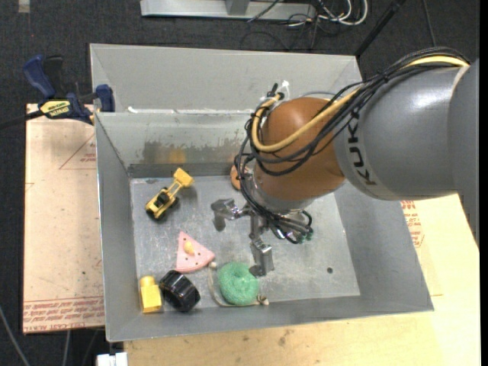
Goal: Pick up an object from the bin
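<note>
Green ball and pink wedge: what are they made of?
Green ball: looks like soft foam or sponge, matte, with a rough, speckled surface. Pink wedge: probably plastic or dense foam, smooth and matte with clean edges; the look leaves it open.

One toy digger, one pink wedge, one yellow block, one black cap and one green ball in the bin.

Single camera above the bin, looking down at a slight slant. Whole bin in frame, far wall facing lens. Arm enters from right.
</note>
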`<state>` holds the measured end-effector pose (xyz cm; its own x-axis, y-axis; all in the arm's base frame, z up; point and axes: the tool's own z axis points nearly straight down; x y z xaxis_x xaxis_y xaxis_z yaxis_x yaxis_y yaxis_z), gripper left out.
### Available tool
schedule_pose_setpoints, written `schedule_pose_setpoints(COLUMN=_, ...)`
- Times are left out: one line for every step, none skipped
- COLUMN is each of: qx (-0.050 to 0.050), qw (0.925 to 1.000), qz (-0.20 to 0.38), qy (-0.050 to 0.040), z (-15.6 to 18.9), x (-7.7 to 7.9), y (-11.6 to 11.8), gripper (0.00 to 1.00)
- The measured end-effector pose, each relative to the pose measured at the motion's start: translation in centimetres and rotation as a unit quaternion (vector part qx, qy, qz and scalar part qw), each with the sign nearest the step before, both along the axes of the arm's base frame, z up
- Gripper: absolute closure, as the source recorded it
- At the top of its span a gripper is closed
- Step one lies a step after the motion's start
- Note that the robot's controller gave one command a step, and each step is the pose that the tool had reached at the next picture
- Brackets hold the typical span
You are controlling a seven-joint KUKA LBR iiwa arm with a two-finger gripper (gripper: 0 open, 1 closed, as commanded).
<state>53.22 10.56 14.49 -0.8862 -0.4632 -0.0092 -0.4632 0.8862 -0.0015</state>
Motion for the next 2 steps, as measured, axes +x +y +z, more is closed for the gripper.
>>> schedule_pose_setpoints(qx=-0.001, qw=0.9971, qz=0.076, qy=0.0017, z=-4.7, x=-2.9, y=1.8, gripper=0.0)
schedule_pose_setpoints(qx=0.0, qw=1.0, qz=0.005, qy=0.0052, z=-7.4, x=-5.3, y=3.8, gripper=1.0)
